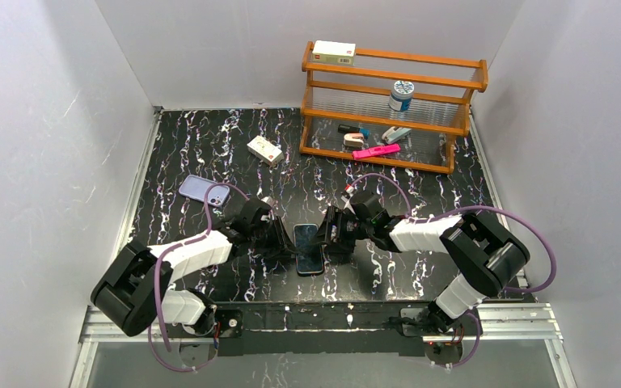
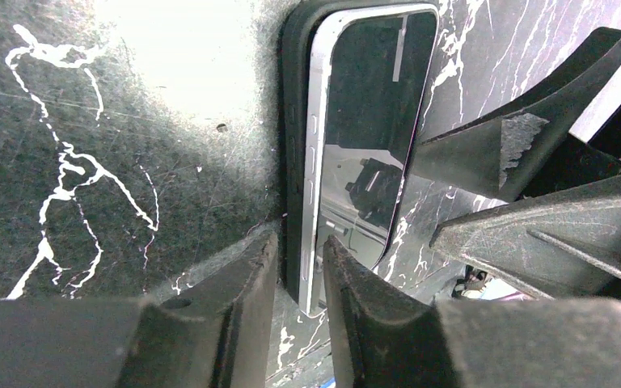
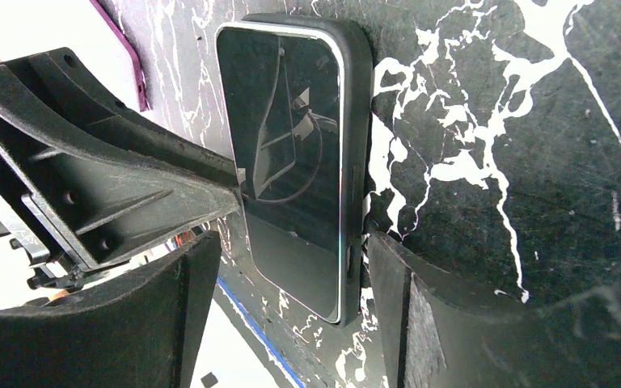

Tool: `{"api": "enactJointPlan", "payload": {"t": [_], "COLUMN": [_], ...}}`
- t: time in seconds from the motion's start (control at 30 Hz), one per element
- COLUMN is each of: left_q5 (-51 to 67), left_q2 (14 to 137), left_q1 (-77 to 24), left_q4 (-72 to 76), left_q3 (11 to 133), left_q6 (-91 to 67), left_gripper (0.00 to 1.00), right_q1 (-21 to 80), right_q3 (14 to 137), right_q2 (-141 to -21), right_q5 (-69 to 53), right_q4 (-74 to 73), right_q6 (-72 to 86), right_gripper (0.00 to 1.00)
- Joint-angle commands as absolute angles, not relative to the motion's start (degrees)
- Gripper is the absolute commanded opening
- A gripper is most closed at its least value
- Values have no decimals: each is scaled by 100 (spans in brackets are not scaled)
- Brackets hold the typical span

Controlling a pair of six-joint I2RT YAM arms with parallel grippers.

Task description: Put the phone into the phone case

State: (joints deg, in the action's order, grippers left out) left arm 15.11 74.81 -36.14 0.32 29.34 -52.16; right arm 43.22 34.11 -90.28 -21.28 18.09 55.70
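While both arms are reaching inward from the bottom corners of the overhead view, the black marbled tabletop with white and purple veins (image 1: 210,137) is filling the middle of the frame. An orange wooden rack with ribbed clear shelves (image 1: 388,105) is standing at the upper right, carrying a few small items.

The left arm with its white forearm (image 1: 190,252) and the right arm with its white forearm (image 1: 420,233) are meeting just below the centre of the frame, one on each side of the slim smartphone with a glossy dark screen and silver rim (image 1: 309,246). That phone is lying screen up on a matte black flat slab (image 2: 295,121), whose edge is showing along one long side and the top end. Whether the phone is seated in it cannot be told.

In the right wrist view, the right gripper (image 3: 293,242) is standing wide, its fingers flanking the lower end of the phone and slab. In the left wrist view, the left gripper (image 2: 302,250) is set narrow, its fingers straddling the phone's silver edge near a lower corner; whether they are pinching it is unclear.

The pale lavender phone case with a dark camera cutout (image 1: 204,191) is lying left of centre, well apart from the phone. A small white box (image 1: 264,149) is lying above centre.
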Motion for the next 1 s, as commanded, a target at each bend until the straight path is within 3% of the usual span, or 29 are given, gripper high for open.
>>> {"api": "enactJointPlan", "payload": {"t": [0.0, 0.27, 0.77, 0.97], "left_q5": [1633, 1782, 2109, 2083], "left_q2": [7570, 7595, 7535, 7499], "left_q1": [-3639, -3524, -3305, -3305], "left_q4": [234, 343, 534, 492], "left_q3": [2802, 2610, 2367, 2443], "left_q6": [-5273, -5506, -5729, -5661], "left_gripper": [24, 14, 16, 16], "right_q1": [4408, 4546, 4522, 4525], "right_q3": [3510, 3620, 2914, 2890], "right_q2": [-9044, -9252, -9112, -9221], "right_q5": [-1722, -1863, -3088, -3021], "right_q4": [1479, 1785, 5422, 4980], "right_q6": [5603, 5795, 7088, 6916], "right_gripper": [76, 77, 77, 76]}}
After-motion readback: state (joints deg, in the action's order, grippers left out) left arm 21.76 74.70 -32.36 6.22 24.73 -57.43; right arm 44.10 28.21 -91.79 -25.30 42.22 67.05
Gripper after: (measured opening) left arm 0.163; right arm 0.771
